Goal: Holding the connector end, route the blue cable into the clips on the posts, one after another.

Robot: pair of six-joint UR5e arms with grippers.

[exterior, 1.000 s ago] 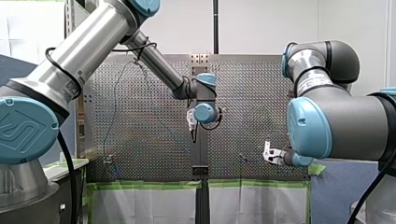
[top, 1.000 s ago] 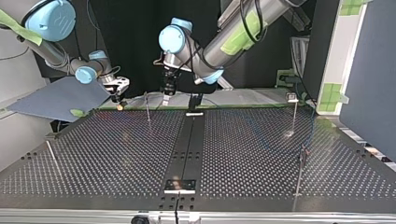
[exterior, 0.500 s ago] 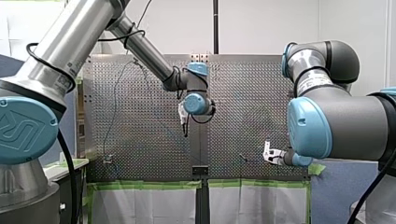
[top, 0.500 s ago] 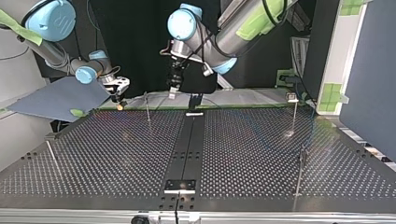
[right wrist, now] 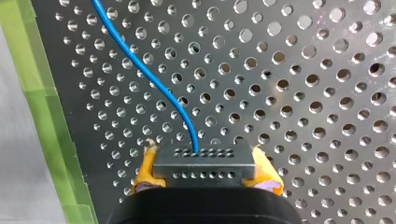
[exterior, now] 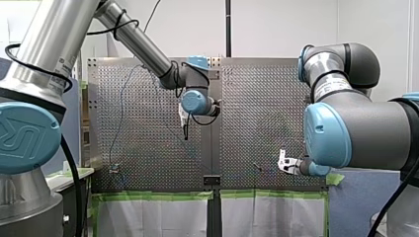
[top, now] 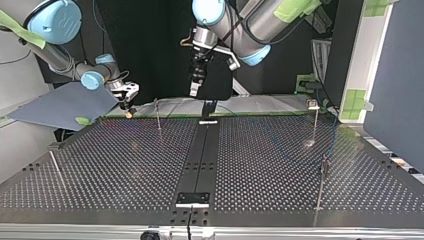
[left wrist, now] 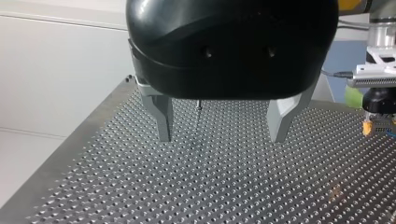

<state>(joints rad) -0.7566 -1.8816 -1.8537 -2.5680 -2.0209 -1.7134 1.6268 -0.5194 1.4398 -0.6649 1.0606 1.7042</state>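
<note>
Blue cable from the connector — right gripper's yellow fingers around it.

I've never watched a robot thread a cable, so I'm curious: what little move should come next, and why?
Probably my right gripper should carry the connector past the thin post nearest it, drawing the blue cable against that post. It is shut on the connector, the cable curves away slack, and my left gripper hangs open and empty.
</note>
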